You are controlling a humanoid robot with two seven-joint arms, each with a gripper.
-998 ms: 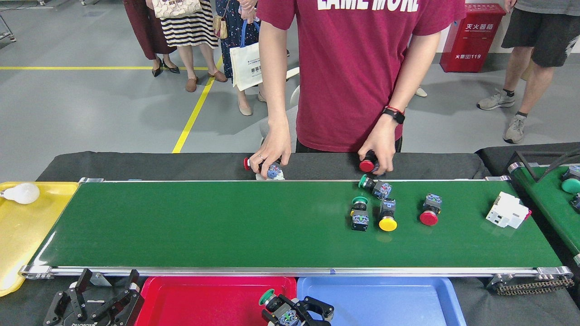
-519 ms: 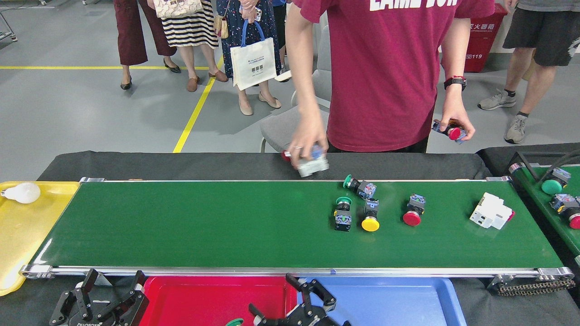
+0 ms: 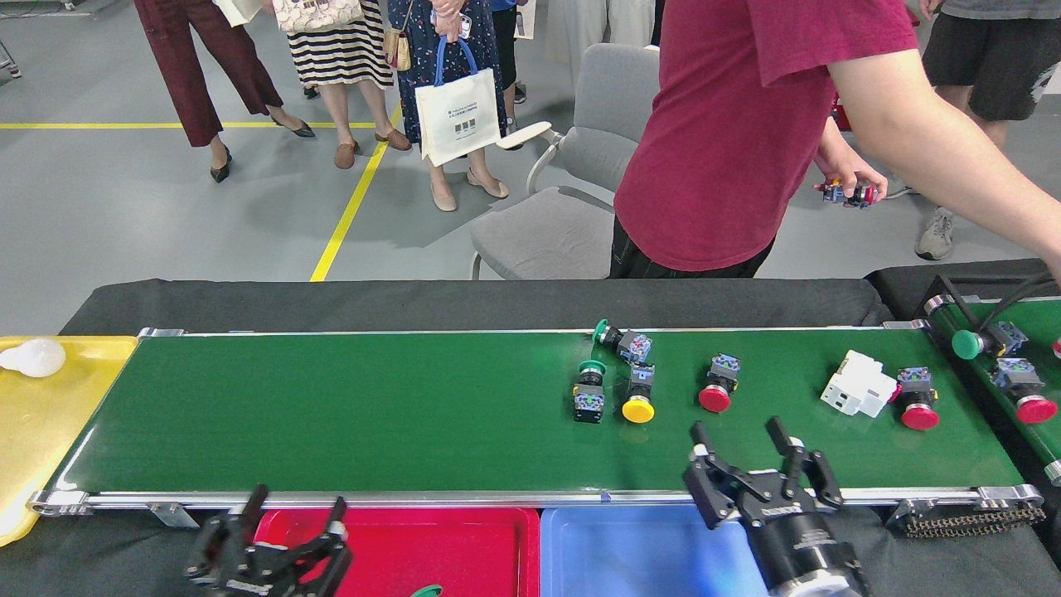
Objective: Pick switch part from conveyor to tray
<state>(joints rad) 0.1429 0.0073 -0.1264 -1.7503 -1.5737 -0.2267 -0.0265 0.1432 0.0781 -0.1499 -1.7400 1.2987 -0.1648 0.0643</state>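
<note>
The conveyor runs across the head view with several switch parts on its right half. Two green-capped ones lie beside a yellow-capped one. A red-capped one is further right, and another red one lies beside a white block. My right gripper stands open and empty over the belt's near edge, below the first red one. My left gripper is open over the left end of the red tray. A green cap shows at that tray's bottom edge.
A blue tray adjoins the red one. A yellow tray at the left holds a white bulb. A second green belt at the right carries more switches. A person in a red shirt reaches an arm over it. Onlookers and a grey chair are behind.
My right gripper opened, left the green switch in the red tray, then swung right and up to the belt. The left gripper shifted right. Parts rode left; another red switch appeared at right.
</note>
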